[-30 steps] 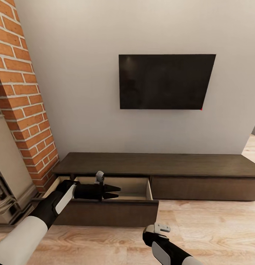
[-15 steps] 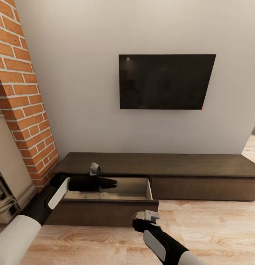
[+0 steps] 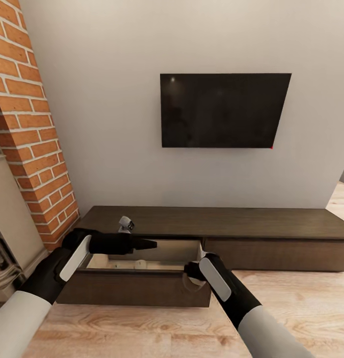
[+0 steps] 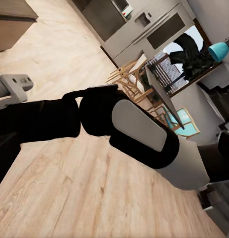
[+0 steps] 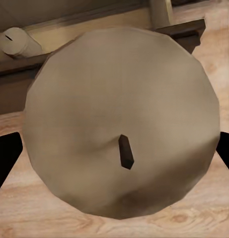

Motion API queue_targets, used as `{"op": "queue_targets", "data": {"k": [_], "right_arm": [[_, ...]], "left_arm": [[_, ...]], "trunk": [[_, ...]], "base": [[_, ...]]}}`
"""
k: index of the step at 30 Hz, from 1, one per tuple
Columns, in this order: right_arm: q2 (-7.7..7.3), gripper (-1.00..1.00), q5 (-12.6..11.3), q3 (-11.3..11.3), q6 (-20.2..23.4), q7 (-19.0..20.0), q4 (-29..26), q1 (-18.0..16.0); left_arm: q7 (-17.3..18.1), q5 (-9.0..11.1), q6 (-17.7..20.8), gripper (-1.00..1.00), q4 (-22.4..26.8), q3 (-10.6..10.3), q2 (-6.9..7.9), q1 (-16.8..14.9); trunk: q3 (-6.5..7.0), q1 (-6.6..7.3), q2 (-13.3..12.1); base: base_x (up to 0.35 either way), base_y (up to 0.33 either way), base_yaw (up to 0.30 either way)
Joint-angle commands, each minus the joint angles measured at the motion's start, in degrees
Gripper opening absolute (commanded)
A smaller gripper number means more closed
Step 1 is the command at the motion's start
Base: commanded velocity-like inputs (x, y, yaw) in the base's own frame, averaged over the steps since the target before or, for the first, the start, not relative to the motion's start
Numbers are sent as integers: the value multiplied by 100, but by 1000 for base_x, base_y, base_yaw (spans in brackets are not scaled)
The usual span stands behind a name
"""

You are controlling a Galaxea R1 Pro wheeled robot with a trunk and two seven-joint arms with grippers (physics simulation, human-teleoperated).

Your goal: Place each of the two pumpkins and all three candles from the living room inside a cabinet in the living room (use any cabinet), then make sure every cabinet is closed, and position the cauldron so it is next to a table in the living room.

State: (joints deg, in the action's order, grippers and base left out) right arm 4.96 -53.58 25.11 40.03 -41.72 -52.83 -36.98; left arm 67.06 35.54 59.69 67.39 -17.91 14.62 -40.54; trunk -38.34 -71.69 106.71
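Head view: the long dark brown cabinet runs along the white wall beneath the black TV screen, with a brick column at 9 o'clock. Its left drawer is pulled out, and two cream candles lie on the drawer floor just behind the front panel, side by side. The left hand reaches level over the open drawer, pointing toward 3 o'clock, its fingers wide open, one hiding the other in this view, with nothing between them. The right hand sits at the drawer's right front corner, at about 5 o'clock from the left hand, with a pale rounded shape at its tip — a third candle.

Left wrist view: the right arm, black with a grey-white panel, crosses above pale wood floor; a dining set with wooden chairs stands far behind. The left hand's own fingers show black at the left and right edges, wide apart.

Right wrist view: the candle shows end-on, its dark wick at centre, pinched between the right hand's black fingers at either side. Beyond it lie the drawer's front edge and another candle inside the drawer.
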Motion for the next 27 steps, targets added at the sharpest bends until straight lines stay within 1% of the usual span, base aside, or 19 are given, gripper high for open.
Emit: {"op": "queue_targets", "data": {"k": [1,7,15,22,25,26,27], "right_arm": [[-2,-100,-57,-15,35,-65,22,-28],[-4,-100,-47,-96,97,-112,264,-185],[10,-100,-32,-103,87,-124,381,-230],[21,-100,-30,-96,54,-126,410,-232],[25,-100,-28,-92,49,-123,412,-233],[28,-100,-25,-90,46,-123,413,-235],[29,-100,-26,-89,44,-121,413,-234]], "left_arm": [[9,14,31,100,2,-10,5,-6],[1,13,31,100,13,-10,6,-7],[0,7,31,100,62,-8,6,-7],[42,25,31,100,161,-10,6,-7],[296,45,31,100,345,-19,19,-7],[512,56,31,100,448,-24,46,-7],[617,60,31,100,491,-26,68,-5]], "trunk": [[-7,0,3],[-7,0,3],[-7,0,3],[-7,0,3],[-7,0,3],[-7,0,3],[-7,0,3]], "base": [[0,0,0],[59,0,0],[81,0,0],[254,0,0],[318,0,0],[277,0,0],[243,0,0]]}}
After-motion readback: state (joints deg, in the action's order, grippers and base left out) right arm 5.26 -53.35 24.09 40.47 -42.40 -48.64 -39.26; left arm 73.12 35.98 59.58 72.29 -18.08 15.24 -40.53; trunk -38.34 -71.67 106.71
